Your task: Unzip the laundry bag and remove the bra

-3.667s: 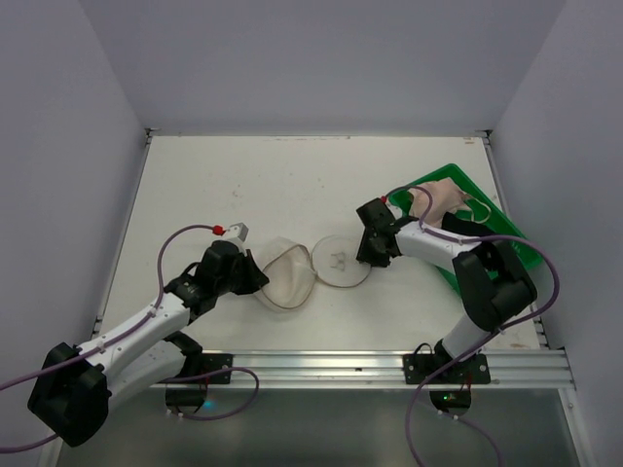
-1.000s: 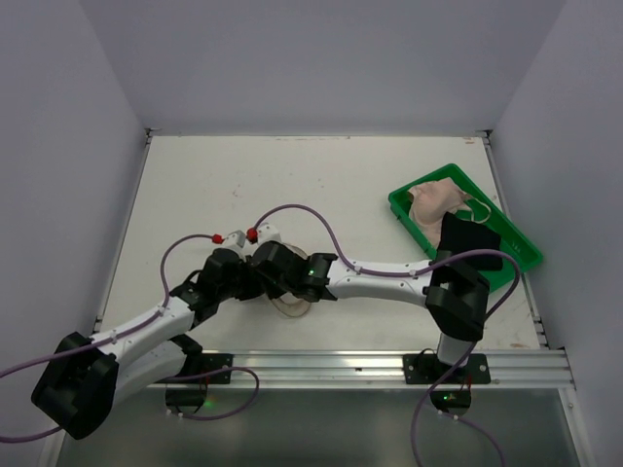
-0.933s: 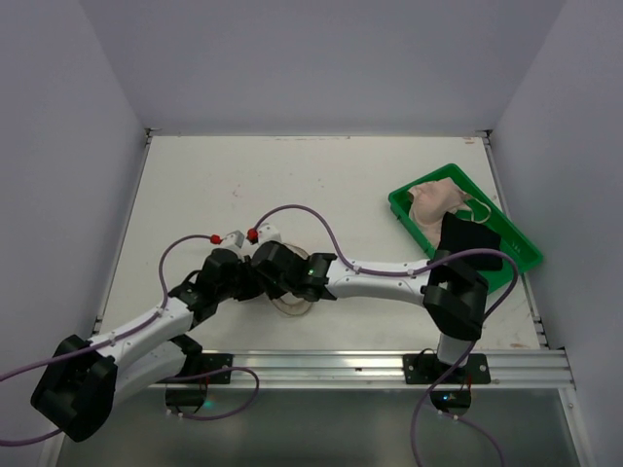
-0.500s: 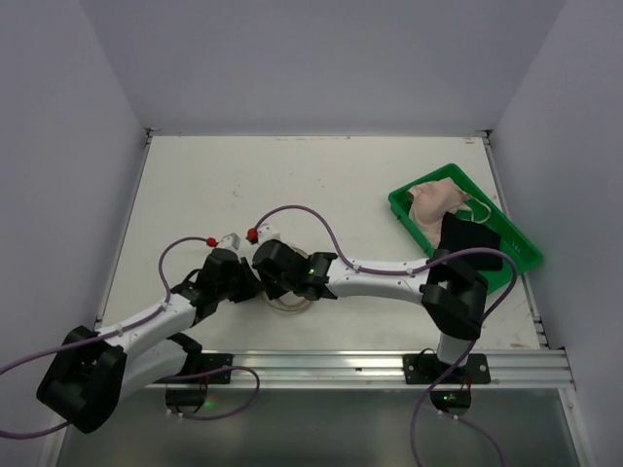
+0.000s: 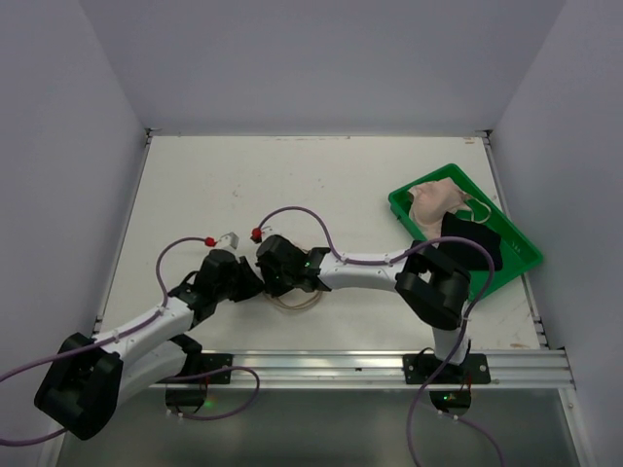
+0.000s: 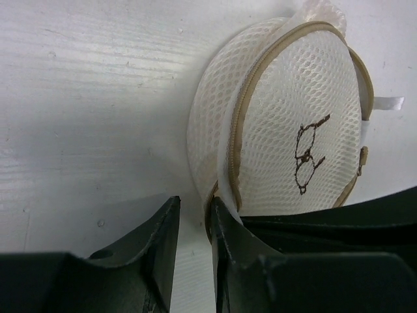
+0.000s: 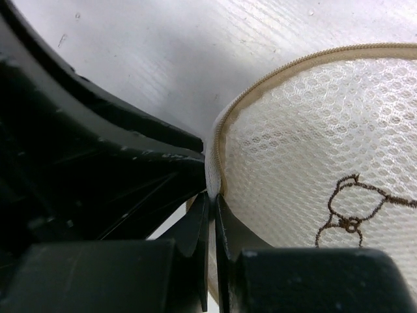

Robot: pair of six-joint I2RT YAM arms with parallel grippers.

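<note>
The mesh laundry bag (image 6: 293,124) lies on the white table (image 5: 292,175) near its front edge, left of centre. The right gripper (image 7: 210,197) is clamped tight on the bag's tan rim. The left gripper (image 6: 194,207) sits just beside it, its jaws slightly parted with bare table between them. Plain grey walls (image 5: 321,58) enclose the table. At the right edge, a green tray (image 5: 403,210) holds the pink-beige bra (image 5: 436,199) and a black cloth (image 5: 474,241).

Overhead wide; wrists close, sharing laundry bag (image 6: 287,117).
</note>
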